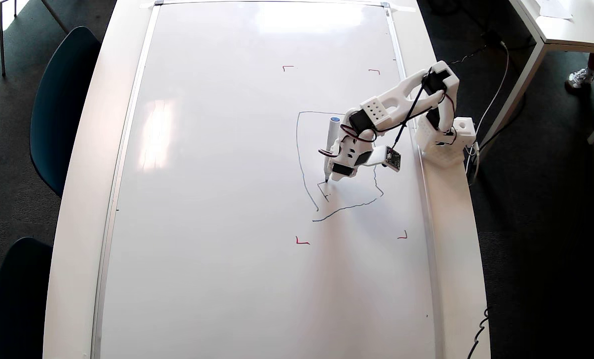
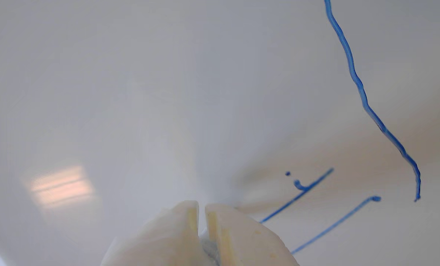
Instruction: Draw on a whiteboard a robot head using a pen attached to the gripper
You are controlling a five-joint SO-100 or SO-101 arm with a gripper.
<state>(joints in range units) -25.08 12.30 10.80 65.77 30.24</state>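
A long white desk (image 1: 85,164) fills the room's middle, seen from above, and nearly all of its top is covered by the whiteboard (image 1: 217,199), glossy white with a thin silver frame. Two dark blue chairs (image 1: 60,99) stand along the desk's left edge in the overhead view. Four small red corner marks (image 1: 302,242) frame a patch on the board's right half.

Inside that patch is the robot head (image 1: 301,164), so far an uneven blue outline with a few short strokes near its lower left corner. The outline's right side is partly hidden by the arm.

The small white arm (image 1: 401,94) is anchored at the desk's right edge and reaches leftward over the drawing. At its end, the claw (image 1: 337,172) sits within the outline. In the wrist view the claw (image 2: 202,210) shows two pale fingertips (image 2: 227,229) nearly touching, only a thin slit between them, closed on nothing visible.

The pen (image 1: 330,144) is fixed along the claw's left side in the overhead view, blue cap up, dark tip down on the board at the short strokes, just beside the claw.
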